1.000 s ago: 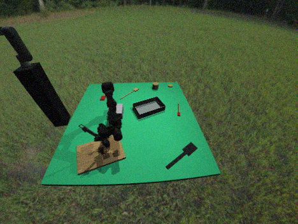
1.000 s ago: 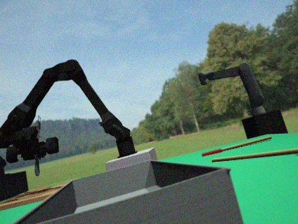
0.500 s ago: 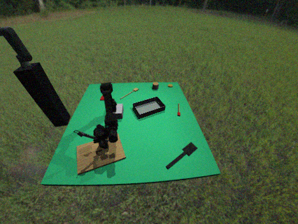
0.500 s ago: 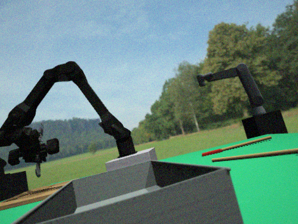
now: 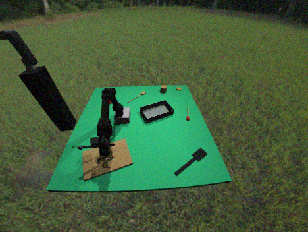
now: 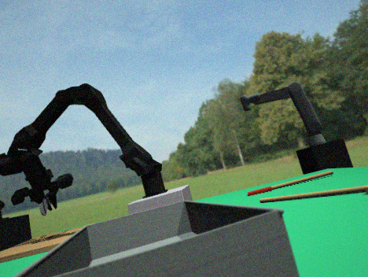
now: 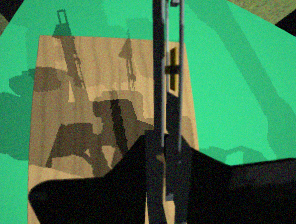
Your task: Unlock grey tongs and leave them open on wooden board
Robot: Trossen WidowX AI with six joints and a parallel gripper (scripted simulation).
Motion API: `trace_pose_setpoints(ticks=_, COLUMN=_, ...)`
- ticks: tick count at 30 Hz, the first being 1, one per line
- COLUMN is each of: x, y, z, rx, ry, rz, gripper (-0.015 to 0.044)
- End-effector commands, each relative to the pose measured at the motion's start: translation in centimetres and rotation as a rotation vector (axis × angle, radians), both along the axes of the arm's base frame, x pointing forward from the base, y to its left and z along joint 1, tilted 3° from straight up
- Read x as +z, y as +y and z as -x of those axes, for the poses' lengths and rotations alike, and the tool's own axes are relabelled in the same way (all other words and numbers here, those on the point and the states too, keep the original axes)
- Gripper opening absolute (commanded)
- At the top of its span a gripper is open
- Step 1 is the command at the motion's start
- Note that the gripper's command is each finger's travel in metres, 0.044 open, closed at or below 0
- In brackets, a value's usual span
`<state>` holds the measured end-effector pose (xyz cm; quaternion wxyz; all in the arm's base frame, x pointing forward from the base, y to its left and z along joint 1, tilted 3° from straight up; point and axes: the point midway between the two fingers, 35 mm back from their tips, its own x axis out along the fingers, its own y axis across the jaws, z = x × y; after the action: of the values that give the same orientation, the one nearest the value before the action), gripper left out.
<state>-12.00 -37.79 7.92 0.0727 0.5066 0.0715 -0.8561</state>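
The grey tongs [image 5: 80, 147] [image 7: 160, 75] are held in the air over the wooden board [image 5: 122, 155] [image 6: 23, 252] [image 7: 50, 55]. My gripper [image 5: 104, 152] [image 6: 43, 190] [image 7: 153, 139] is shut on them around the middle of their arms. In the wrist view the two arms run close together, nearly parallel, with a yellow piece [image 7: 173, 70] between them toward the far end. In the exterior view the tongs' near ends show just below the gripper, pointing down. Whether the lock is released cannot be told. The roasting tin [image 5: 160, 117] [image 6: 157, 256] holds no tongs.
A dark spatula [image 5: 199, 155] lies at the mat's front right. A wooden spoon [image 5: 136, 96] and a red-ended stick [image 5: 187, 113] lie farther back. A cork-coloured cylinder [image 5: 163, 89] stands at the back edge. Another dark arm [image 5: 47, 95] [image 6: 307, 106] stands beyond the mat.
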Motion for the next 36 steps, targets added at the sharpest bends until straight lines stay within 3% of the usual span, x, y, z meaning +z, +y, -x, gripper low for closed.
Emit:
trace_pose_setpoints(ticks=1, x=0.5, y=-0.1, z=0.2, rx=0.006, ry=-0.127, rz=-0.009, gripper=-0.0150)
trace_pose_setpoints(ticks=14, x=2.7, y=0.1, z=0.3, rx=0.009, ry=-0.514, rz=0.018, gripper=-0.0150)
trace_pose_setpoints(ticks=36, x=1.0, y=-0.2, z=0.3, rx=0.009, ry=-0.518, rz=0.018, gripper=-0.0150)
